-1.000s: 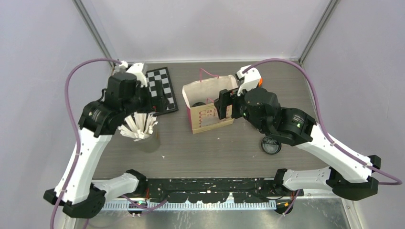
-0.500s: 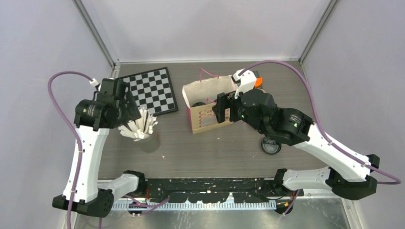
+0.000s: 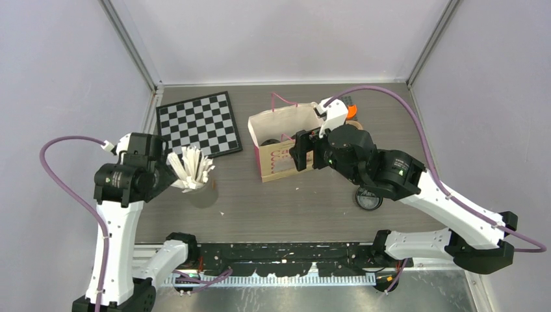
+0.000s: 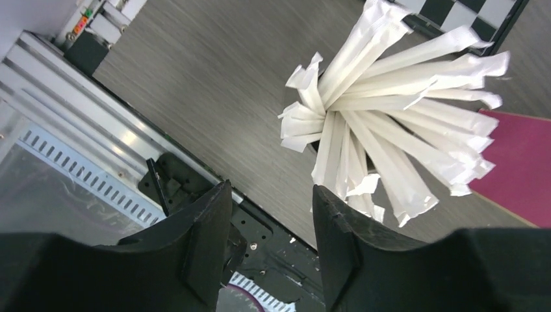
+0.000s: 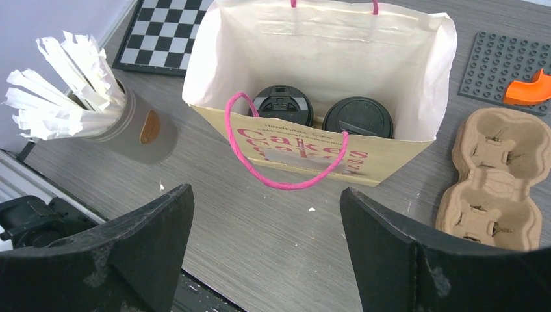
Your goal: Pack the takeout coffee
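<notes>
Two takeout coffee cups with black lids stand side by side inside the cream paper bag, which is upright with its pink handle hanging down the front. From above, only a dark lid shows in the bag. My right gripper is open and empty, hovering in front of the bag. My left gripper is also open with a narrower gap and nothing in it. It hangs over the table's left side beside the straw cup.
A grey cup of white wrapped sticks stands left of the bag. A chessboard lies at the back left. A brown cup carrier and a grey baseplate with an orange piece lie right of the bag. A round black disc lies under my right arm.
My left arm has pulled back from the chessboard toward the near left, and its jaws have narrowed. The right gripper has barely moved and stays open.
</notes>
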